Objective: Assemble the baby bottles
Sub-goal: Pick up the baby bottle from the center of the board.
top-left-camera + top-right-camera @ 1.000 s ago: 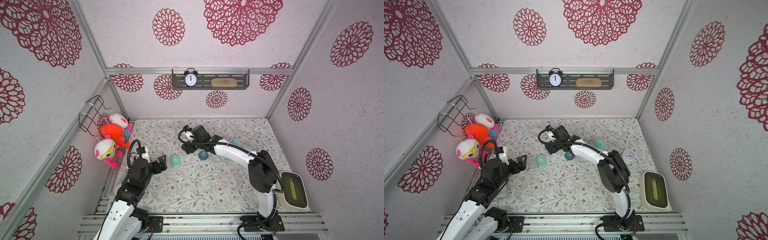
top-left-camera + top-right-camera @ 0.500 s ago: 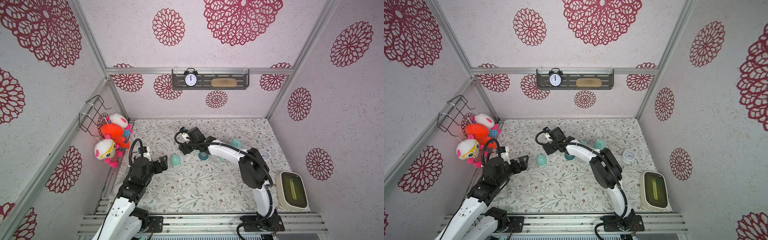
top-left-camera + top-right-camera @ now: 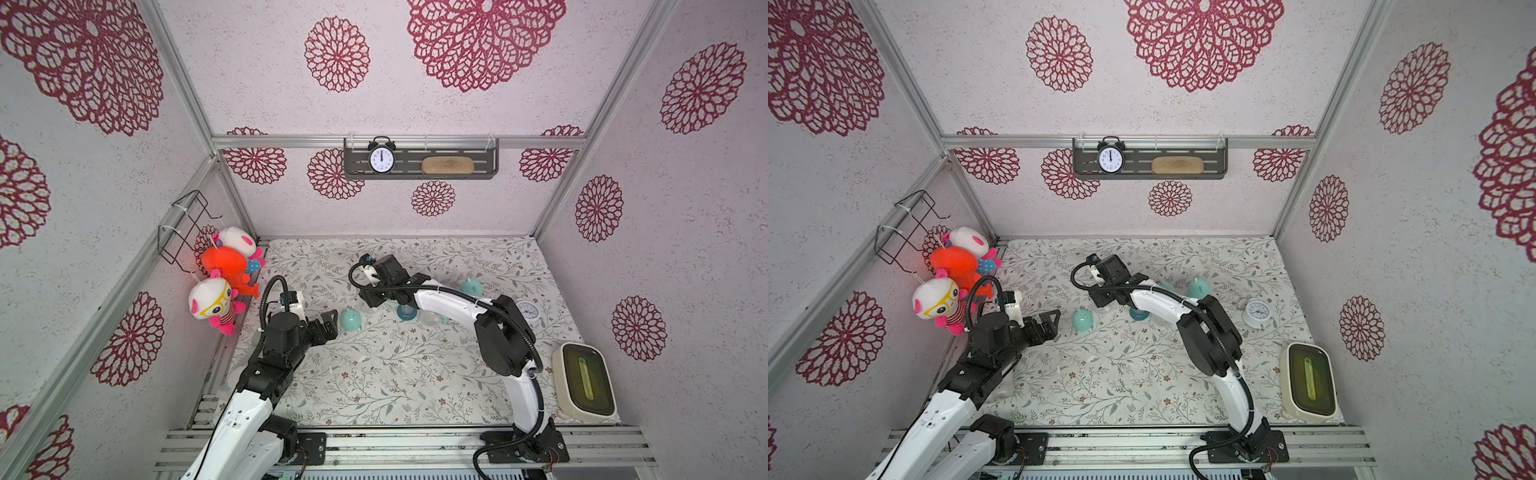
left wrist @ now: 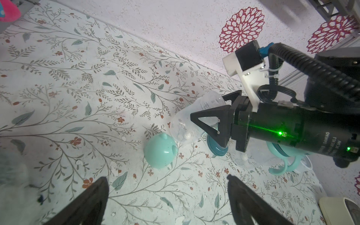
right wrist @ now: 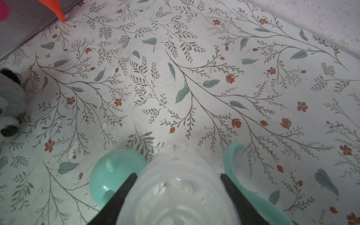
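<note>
A clear bottle (image 4: 183, 126) stands upright on the floral mat, and my right gripper (image 5: 178, 176) is shut on it, one black finger (image 5: 126, 187) pressed to each side. The bottle (image 5: 179, 187) fills the space between the jaws. A mint eared cap (image 3: 350, 320) sits on the mat just left of it. My left gripper (image 4: 167, 178) hovers open and empty a little short of that cap (image 4: 160, 151). A dark teal collar (image 4: 216, 150), a second clear bottle (image 4: 245, 159) and a mint handled ring (image 4: 278, 167) lie under the right arm. Another mint cap (image 3: 471, 286) stands behind the arm.
A small white alarm clock (image 3: 528, 311) lies on the mat at the right. A cream box with a green window (image 3: 584, 382) stands at the front right edge. Plush toys (image 3: 224, 274) hang on the left wall beside the left arm.
My right gripper's jaws have narrowed onto the clear bottle, and its wrist shifted slightly left. The left gripper has edged a little toward the mint cap and stays open.
</note>
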`<action>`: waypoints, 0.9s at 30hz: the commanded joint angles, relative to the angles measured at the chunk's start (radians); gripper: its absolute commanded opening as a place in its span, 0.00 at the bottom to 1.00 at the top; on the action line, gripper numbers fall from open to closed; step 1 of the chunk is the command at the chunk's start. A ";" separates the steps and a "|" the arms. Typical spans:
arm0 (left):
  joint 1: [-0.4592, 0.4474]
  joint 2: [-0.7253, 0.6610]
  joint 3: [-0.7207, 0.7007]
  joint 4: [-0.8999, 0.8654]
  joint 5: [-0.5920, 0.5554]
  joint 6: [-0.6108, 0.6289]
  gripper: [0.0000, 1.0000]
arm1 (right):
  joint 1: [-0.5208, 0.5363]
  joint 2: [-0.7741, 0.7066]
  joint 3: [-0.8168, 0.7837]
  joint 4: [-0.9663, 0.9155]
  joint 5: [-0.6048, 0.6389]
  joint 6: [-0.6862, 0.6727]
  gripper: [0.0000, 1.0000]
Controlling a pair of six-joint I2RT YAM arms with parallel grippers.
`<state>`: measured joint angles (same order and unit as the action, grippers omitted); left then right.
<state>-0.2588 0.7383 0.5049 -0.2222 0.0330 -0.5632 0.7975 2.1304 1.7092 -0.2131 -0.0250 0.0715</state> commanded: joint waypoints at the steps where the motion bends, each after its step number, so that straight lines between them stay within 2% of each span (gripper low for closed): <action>1: 0.014 0.008 -0.049 0.120 0.109 0.031 0.98 | 0.002 -0.027 0.044 0.015 0.005 0.002 0.54; 13: -0.024 0.023 -0.166 0.402 0.337 0.128 0.98 | 0.009 -0.166 0.060 -0.183 -0.035 -0.018 0.54; 19: -0.175 0.048 -0.186 0.441 0.205 0.231 0.98 | 0.017 -0.274 0.055 -0.305 -0.054 0.008 0.54; 27: -0.288 0.118 -0.198 0.557 0.153 0.322 0.98 | 0.051 -0.394 0.066 -0.439 -0.065 0.045 0.55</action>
<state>-0.5152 0.8459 0.3119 0.2447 0.2214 -0.3157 0.8291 1.7954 1.7390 -0.5766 -0.0753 0.0860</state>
